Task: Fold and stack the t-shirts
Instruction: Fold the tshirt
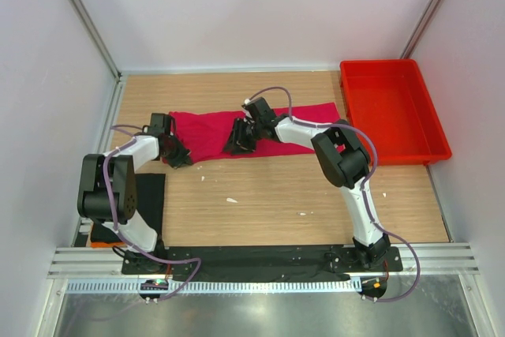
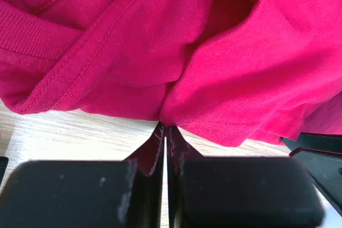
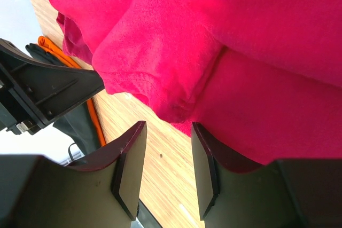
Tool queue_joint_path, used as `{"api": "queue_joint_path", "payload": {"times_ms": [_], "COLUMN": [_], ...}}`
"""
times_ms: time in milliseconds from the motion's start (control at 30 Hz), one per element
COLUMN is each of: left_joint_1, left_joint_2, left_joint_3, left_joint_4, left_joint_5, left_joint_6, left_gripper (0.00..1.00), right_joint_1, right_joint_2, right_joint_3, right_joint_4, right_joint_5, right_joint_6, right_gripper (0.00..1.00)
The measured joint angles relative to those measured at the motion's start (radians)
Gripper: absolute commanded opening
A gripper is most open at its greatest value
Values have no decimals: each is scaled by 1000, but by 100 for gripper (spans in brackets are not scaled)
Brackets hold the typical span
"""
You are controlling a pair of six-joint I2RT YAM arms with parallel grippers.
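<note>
Clearly the crimson-pink t-shirt (image 1: pixel 207 136) is soft, thin and light cloth. It lies in a long, crumpled band across the far middle of the worktop (image 1: pixel 276 195), with folds and hems on top of each other. Such cloth does not keep any shape and it sags and drags when lifted, so I judge that it is best taken at a hem or a corner, with two holds well apart, so that it can be pulled flat.

The left gripper (image 2: pixel 164 132) is at the left end of the band. Its jaws are together, and the wrinkles of the shirt run down to their tips, so it seems to pinch a bit of the edge there. The right gripper (image 3: pixel 165 153) is near the middle of the band. Its jaws stand apart, with a bulging fold of the shirt just in front of the gap, not yet between them.

The black t-shirt (image 1: pixel 150 195) lies at the near left, partly under the left arm, with something orange (image 1: pixel 99 236) beside it. The red tray (image 1: pixel 390 112) stands at the far right, just beside the right end of the pink shirt. The two arms work near each other, so they may get in each other's way.
</note>
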Motion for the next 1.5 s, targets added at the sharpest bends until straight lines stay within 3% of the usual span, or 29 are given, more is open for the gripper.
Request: {"api": "queue_joint_path", "payload": {"times_ms": [800,833,967,1000,1500], "left_joint_1": [0,0,0,0,0], "left_joint_2": [-95,-97,-99,-99,-99], "left_joint_3": [1,1,1,1,1], "left_joint_4": [-60,-60,-64,-65,-82], "left_joint_5": [18,19,21,23,39], "left_joint_6": [2,2,2,2,2], "left_gripper": [0,0,0,0,0], "right_joint_1": [0,0,0,0,-31], "right_joint_2": [37,41,50,50,29], "right_joint_3": [22,25,31,31,7], "right_joint_4": [26,28,29,26,-34], "right_joint_5": [1,1,1,1,0], "right_joint_6": [54,56,58,55,-2], "right_gripper": [39,37,5,2,1]}}
